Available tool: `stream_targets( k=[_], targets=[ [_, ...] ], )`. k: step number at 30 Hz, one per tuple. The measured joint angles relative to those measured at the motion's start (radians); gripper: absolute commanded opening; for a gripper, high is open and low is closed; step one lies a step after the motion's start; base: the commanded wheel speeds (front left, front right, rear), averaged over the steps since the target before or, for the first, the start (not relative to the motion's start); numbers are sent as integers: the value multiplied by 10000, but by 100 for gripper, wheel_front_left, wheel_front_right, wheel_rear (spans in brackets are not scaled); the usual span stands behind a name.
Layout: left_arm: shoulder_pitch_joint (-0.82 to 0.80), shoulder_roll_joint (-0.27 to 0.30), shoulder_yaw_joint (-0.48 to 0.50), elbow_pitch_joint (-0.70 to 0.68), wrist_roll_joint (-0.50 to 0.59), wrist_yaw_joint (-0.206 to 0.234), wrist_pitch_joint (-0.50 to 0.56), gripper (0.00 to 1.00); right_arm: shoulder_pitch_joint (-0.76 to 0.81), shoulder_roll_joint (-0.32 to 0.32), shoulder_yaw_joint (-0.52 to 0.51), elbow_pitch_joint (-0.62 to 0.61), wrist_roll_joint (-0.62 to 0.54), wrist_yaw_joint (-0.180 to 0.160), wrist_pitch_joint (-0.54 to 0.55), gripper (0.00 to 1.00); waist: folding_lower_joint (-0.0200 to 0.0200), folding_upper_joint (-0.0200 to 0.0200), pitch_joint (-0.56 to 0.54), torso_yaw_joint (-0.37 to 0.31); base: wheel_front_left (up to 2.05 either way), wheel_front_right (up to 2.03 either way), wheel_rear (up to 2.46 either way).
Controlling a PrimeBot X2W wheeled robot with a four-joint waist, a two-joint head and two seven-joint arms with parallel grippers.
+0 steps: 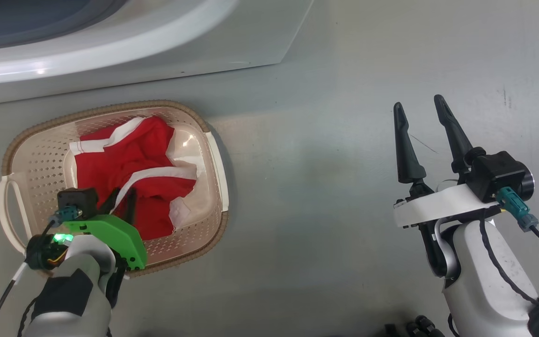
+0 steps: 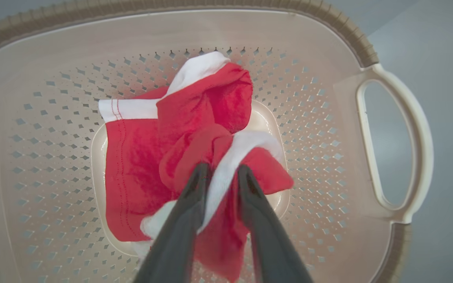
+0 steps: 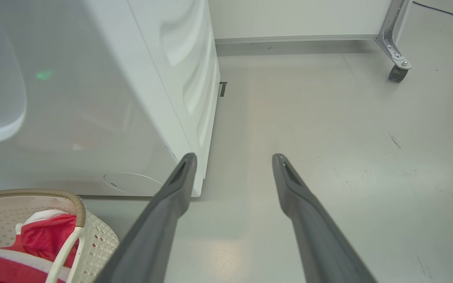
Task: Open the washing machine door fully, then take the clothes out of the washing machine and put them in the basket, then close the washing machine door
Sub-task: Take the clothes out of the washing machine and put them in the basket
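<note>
Red fabric clothes with white stripes and trim (image 2: pixel 140 165) lie crumpled in the bottom of a small cream plastic basket with perforated sides and a brown woven-look rim (image 1: pixel 110 108). The basket stands on a pale grey floor (image 1: pixel 321 187), just in front of a big white front-loading washing machine (image 3: pixel 92 98).

The left tool (image 2: pixel 222 171) reaches down into the basket. Its two long dark fingers stand only narrowly apart, with a fold of the clothes, red cloth and a white stripe, running between them. It appears to be opening around that fold. The right tool (image 1: pixel 419 104) hangs over bare floor well to the side of the basket, its fingers spread wide and holding nothing.

The clothes look light, thin and completely limp. They would drape and bunch rather than keep any shape, and loose ends would trail from whatever point is lifted. The cloth seems neither slippery nor fragile, so a firm squeeze should do no harm. The best place to take hold is probably a raised, doubled-over fold near the middle of the heap, like the one between the left fingers. A single flat edge may slip out. The basket looks light too, and could slide on the smooth floor if nudged.
</note>
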Motion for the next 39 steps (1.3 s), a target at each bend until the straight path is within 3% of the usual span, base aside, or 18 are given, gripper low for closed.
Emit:
stream_targets(
  k=[17,39],
  targets=[
    [239,-46,290,347,-121,0,-90,100,-132,0,4,454,127,52,0,100,0,0,-934,160,0,0,0],
    [1900,-52,1348,-2773,38,-2,-100,100,657,6,-253,1202,301,211,0,100,0,0,-3484,315,0,0,0]
  ],
)
